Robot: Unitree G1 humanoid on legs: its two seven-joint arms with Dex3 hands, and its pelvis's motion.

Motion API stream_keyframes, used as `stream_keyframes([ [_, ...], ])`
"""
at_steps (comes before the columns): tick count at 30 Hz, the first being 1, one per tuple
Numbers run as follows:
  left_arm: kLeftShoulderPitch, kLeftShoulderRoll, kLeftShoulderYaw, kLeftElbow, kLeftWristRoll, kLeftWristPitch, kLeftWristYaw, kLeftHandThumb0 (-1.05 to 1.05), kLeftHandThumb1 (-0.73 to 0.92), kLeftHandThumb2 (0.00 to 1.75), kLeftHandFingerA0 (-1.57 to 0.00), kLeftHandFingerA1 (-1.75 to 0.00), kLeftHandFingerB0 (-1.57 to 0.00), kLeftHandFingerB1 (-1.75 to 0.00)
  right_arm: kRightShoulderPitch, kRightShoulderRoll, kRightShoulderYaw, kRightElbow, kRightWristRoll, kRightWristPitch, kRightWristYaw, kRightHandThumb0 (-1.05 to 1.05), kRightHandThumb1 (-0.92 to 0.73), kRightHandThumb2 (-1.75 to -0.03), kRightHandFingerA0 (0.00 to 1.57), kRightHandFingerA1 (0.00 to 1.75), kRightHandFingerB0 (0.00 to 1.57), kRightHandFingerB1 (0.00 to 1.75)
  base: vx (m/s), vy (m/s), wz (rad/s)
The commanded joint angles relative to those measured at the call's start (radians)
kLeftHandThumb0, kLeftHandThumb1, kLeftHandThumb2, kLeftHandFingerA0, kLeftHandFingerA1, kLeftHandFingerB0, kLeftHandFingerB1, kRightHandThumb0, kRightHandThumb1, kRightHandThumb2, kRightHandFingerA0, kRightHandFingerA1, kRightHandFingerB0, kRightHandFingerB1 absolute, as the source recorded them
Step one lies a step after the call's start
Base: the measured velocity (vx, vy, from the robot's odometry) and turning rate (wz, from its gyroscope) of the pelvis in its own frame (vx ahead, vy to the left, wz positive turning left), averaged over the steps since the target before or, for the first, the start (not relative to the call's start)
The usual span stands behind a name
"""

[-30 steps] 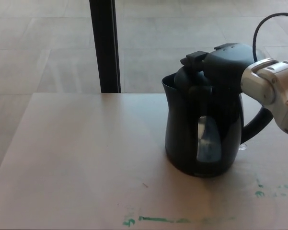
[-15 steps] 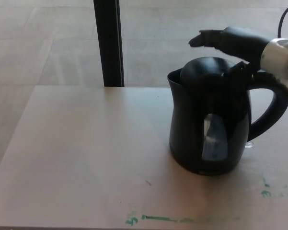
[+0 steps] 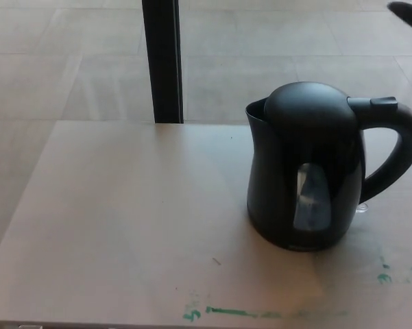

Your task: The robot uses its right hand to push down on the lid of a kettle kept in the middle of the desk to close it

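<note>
I see one black kettle on the counter at three o'clock, lid seated flat. A dark tip at one o'clock, possibly my right hand; I cannot tell its state.

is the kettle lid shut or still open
Shut. The lid sits down flush on the kettle, forming one smooth dome with no gap showing at the rim. The kettle stands upright on the desk.
</note>
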Motion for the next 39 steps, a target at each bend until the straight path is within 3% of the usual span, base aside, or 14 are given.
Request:
stream_keyframes([
  [1, 0.004, 0.012, 0.002, 0.004, -0.006, 0.001, -0.004, -0.75, 0.7, 0.62, -0.48, -0.43, -0.21, -0.3, 0.177, -0.095, -0.115, -0.068, 0.121, 0.025, 0.041, -0.9, -0.68, -1.08, 0.1, 0.48, 0.05, 0.35, 0.0, 0.0, 0.0],
  [7, 0.012, 0.005, -0.003, -0.003, -0.002, 0.003, 0.008, -0.74, 0.7, 0.62, -0.53, -0.48, -0.22, -0.3, 0.481, -0.158, -0.32, -0.079, 0.194, -0.107, -0.055, -0.36, -0.55, -1.12, 0.02, 0.51, 0.0, 0.49, 0.0, 0.0, 0.0],
  [11, 0.012, 0.005, -0.001, 0.004, -0.003, -0.001, 0.006, -0.73, 0.7, 0.62, -0.51, -0.46, -0.21, -0.3, 0.567, -0.149, -0.416, -0.073, 0.233, -0.091, -0.069, -0.36, -0.52, -1.11, 0.02, 0.51, 0.0, 0.49, 0.0, 0.0, 0.0],
  [12, 0.013, 0.005, -0.003, 0.002, -0.001, -0.005, 0.004, -0.72, 0.71, 0.61, -0.49, -0.44, -0.22, -0.31, 0.597, -0.144, -0.444, -0.084, 0.236, -0.067, -0.087, -0.79, -0.89, -0.67, 0.19, 0.41, 0.16, 0.29, 0.0, 0.0, 0.0],
  [15, 0.009, 0.003, 0.009, 0.01, -0.012, 0.004, 0.015, -0.71, 0.69, 0.61, -0.53, -0.46, -0.22, -0.31, 0.764, -0.101, -0.56, -0.174, 0.276, -0.04, -0.107, -0.83, -0.7, -1.09, 0.13, 0.51, 0.04, 0.41, 0.0, 0.0, 0.0],
  [18, 0.012, 0.005, 0.011, 0.001, -0.015, 0.012, 0.009, -0.71, 0.69, 0.61, -0.54, -0.49, -0.23, -0.3, 0.885, -0.031, -0.651, -0.212, 0.313, -0.056, -0.152, -0.83, -0.9, -0.67, 0.26, 0.42, 0.18, 0.29, 0.0, 0.0, 0.0],
  [20, 0.012, 0.004, 0.013, -0.005, -0.018, 0.015, 0.007, -0.73, 0.69, 0.61, -0.53, -0.5, -0.22, -0.3, 0.955, 0.0, -0.693, -0.182, 0.334, -0.109, -0.159, -0.36, -0.55, -1.12, 0.03, 0.49, 0.0, 0.48, -0.08, -0.018, 0.01],
  [23, 0.016, 0.004, 0.004, -0.013, -0.008, 0.001, 0.013, -0.83, 0.62, 0.92, -0.48, -0.57, -0.17, -0.42, 1.007, 0.028, -0.725, -0.182, 0.356, -0.11, -0.15, -0.76, -0.67, -1.04, 0.15, 0.54, 0.02, 0.44, -0.09, -0.018, 0.0],
  [24, 0.016, 0.009, -0.003, -0.014, 0.0, -0.004, 0.007, -0.79, 0.6, 0.93, -0.49, -0.59, -0.19, -0.44, 1.056, 0.05, -0.738, -0.175, 0.35, -0.131, -0.162, -0.36, -0.56, -1.13, 0.03, 0.5, 0.0, 0.48, -0.09, -0.019, 0.02],
  [32, 0.004, 0.011, 0.001, 0.008, -0.001, -0.009, 0.01, -0.73, 0.7, 0.61, -0.49, -0.44, -0.24, -0.31, 1.251, 0.158, -0.824, -0.158, 0.401, -0.168, -0.177, -0.33, -0.61, -1.13, 0.01, 0.48, 0.0, 0.47, -0.01, -0.002, 0.0],
  [35, 0.013, 0.012, 0.0, -0.013, -0.003, 0.002, 0.012, -0.77, 0.58, 0.93, -0.45, -0.57, -0.18, -0.44, 1.28, 0.19, -0.827, -0.059, 0.407, -0.232, -0.202, -0.3, -0.68, -1.17, 0.0, 0.48, 0.0, 0.47, 0.0, 0.0, 0.0],
  [36, 0.01, 0.012, -0.005, -0.014, 0.001, -0.001, 0.01, -0.77, 0.59, 0.93, -0.44, -0.57, -0.16, -0.44, 1.288, 0.207, -0.829, -0.058, 0.409, -0.232, -0.225, -0.49, -0.92, -0.67, 0.21, 0.34, 0.14, 0.28, 0.0, 0.0, 0.0],
  [37, 0.008, 0.008, -0.001, -0.017, -0.005, 0.003, 0.009, -0.77, 0.58, 0.92, -0.46, -0.59, -0.19, -0.45, 1.293, 0.242, -0.84, -0.044, 0.439, -0.2, -0.237, -0.27, -0.72, -1.17, 0.01, 0.47, 0.0, 0.47, 0.0, 0.0, 0.0],
  [39, 0.008, 0.004, 0.004, -0.01, -0.01, 0.002, 0.018, -0.79, 0.58, 0.91, -0.46, -0.58, -0.18, -0.44, 1.315, 0.265, -0.823, -0.06, 0.428, -0.171, -0.267, -0.26, -0.73, -1.18, 0.01, 0.47, 0.0, 0.47, 0.0, 0.0, 0.0],
])
